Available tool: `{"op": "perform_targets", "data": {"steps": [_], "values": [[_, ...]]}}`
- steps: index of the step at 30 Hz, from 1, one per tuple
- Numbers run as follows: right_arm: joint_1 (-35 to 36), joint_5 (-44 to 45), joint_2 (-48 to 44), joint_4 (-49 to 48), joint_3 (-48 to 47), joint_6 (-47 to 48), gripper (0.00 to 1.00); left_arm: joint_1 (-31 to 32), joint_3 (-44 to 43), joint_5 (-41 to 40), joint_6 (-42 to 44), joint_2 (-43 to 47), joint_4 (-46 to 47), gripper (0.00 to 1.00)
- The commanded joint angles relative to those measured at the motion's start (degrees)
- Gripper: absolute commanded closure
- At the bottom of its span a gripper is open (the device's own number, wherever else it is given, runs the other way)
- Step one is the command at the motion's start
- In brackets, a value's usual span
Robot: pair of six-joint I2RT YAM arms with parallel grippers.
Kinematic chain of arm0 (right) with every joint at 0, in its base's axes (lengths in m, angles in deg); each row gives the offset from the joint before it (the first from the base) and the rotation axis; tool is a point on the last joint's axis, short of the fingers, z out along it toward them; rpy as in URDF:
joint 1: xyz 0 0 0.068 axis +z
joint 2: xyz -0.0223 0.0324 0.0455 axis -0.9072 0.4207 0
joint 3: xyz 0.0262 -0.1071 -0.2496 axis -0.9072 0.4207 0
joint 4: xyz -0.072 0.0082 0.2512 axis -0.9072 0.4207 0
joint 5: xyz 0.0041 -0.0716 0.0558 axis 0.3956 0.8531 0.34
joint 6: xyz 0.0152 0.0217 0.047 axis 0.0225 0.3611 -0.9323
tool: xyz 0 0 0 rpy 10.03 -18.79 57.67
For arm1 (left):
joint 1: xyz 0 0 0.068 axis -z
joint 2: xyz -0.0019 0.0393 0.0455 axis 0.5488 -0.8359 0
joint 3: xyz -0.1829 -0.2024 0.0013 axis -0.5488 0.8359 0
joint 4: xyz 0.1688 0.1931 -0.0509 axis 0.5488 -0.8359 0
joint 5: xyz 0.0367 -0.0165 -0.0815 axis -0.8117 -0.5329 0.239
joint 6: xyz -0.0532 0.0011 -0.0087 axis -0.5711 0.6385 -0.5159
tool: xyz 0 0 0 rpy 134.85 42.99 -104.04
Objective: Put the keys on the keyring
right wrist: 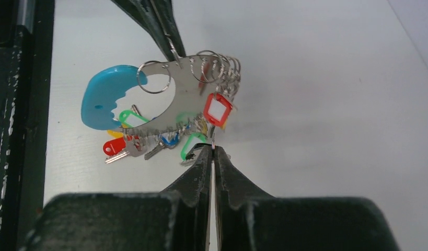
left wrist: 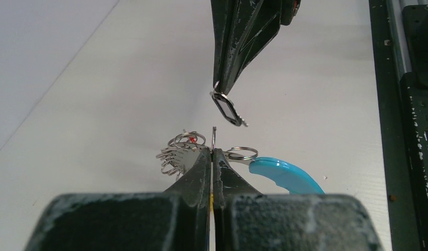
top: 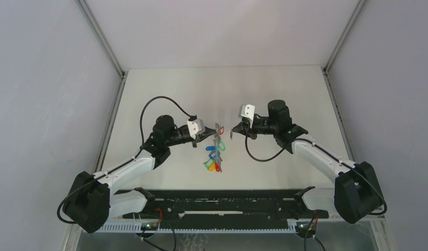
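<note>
Keyring raised between arms, flat band upright, pinched in closed fingers of left gripper; keys dangle beneath. Right gripper clamps black key tag, across a gap to band's right, not touching.

White arms, black joints, scuffed jaws

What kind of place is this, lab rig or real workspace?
Likely a lab test cell: blank white walls on a metal frame, white tabletop, two arms on a black rail.
</note>
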Motion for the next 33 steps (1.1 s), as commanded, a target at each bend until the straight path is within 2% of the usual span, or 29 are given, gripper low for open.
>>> {"op": "perform_targets", "data": {"steps": [1,5,10,23,33], "values": [[-0.3,-10.4,0.4,-4.1,-2.5,7.6,1.00,-0.3,0.1,3.9,1.7,1.1,2.9,1.00],[-0.3,-14.3,0.9,-4.8,-2.8,10.2,1.00,-0.2,0.0,6.2,2.1,0.4,2.9,1.00],[0.9,-14.9,1.2,0.6,-5.4,15.1,1.00,-0.2,-1.2,8.1,3.6,-1.0,0.1,1.00],[6.5,-8.0,3.6,15.3,-11.6,24.2,1.00,-0.4,-2.6,8.9,5.3,-2.9,-2.5,1.00],[8.9,-3.7,3.2,18.3,-12.0,24.8,1.00,-0.3,-2.6,8.4,5.4,-2.9,-2.5,1.00]]}}
